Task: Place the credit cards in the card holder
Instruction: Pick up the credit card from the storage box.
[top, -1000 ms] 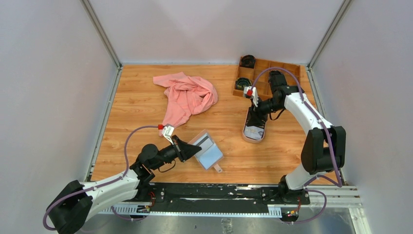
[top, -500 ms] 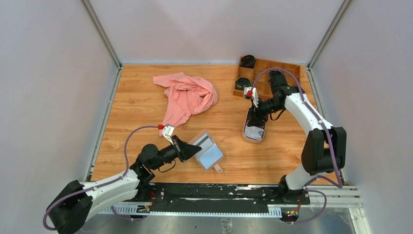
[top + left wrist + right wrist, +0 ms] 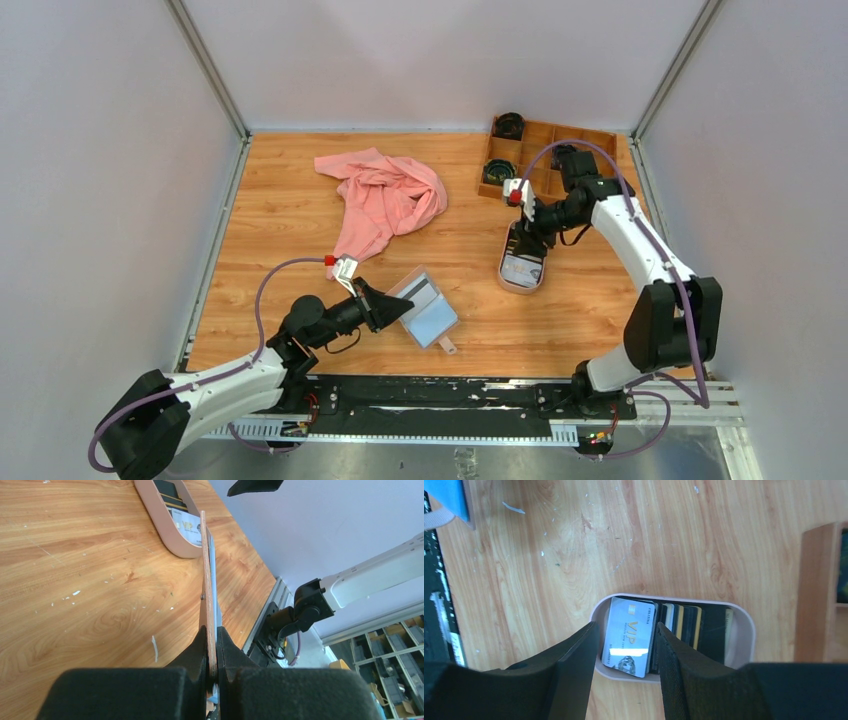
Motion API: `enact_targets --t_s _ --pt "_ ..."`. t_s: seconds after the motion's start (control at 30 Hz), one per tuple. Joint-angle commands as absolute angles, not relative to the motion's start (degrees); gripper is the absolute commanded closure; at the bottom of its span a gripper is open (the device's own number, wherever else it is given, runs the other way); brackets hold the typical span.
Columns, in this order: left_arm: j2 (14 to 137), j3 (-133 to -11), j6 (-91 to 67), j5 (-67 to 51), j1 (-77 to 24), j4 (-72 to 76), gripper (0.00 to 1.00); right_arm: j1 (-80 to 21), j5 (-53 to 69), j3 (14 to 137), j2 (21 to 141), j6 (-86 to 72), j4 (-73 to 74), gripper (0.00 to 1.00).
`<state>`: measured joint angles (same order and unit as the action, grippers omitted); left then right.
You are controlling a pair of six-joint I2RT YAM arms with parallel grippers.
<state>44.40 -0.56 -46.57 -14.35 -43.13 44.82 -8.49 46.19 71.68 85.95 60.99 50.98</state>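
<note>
So the left tool [image 3: 212,647] is pinched tight on one edge of the holder [image 3: 205,575], near the front of the desk [image 3: 290,230]. My guess is that's to pin it open, since the top view shows the blue pockets facing up where a card can slide in. I can't tell if the holder is flat on the desk or a bit raised. One card is already in the holder, and the rest are stacked in the pink tray [image 3: 746,630], well apart from the holder, with the whitish VIP one on top and the black ones behind it. The right tool [image 3: 627,632] hangs over that tray with its jaws about half apart and nothing in them, one jaw on each side of the VIP card. It looks lined up to drop down and grab that one next.
</note>
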Motion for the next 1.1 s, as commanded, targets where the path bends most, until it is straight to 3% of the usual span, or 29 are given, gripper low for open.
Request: enact_targets --t_s 0.0,0.3,1.07 --pt "44.04 3.68 -46.49 -15.05 -42.63 45.97 1.00 -8.69 46.89 72.49 81.73 68.81 52.03 0.50" --pt "43.50 4.03 -46.58 -14.96 -42.63 45.97 1.00 -8.72 53.23 68.84 80.84 77.82 52.16 0.49" --pt "43.51 4.08 -46.67 -15.03 -42.63 45.97 1.00 -8.69 46.14 67.94 83.54 79.25 52.30 0.47"
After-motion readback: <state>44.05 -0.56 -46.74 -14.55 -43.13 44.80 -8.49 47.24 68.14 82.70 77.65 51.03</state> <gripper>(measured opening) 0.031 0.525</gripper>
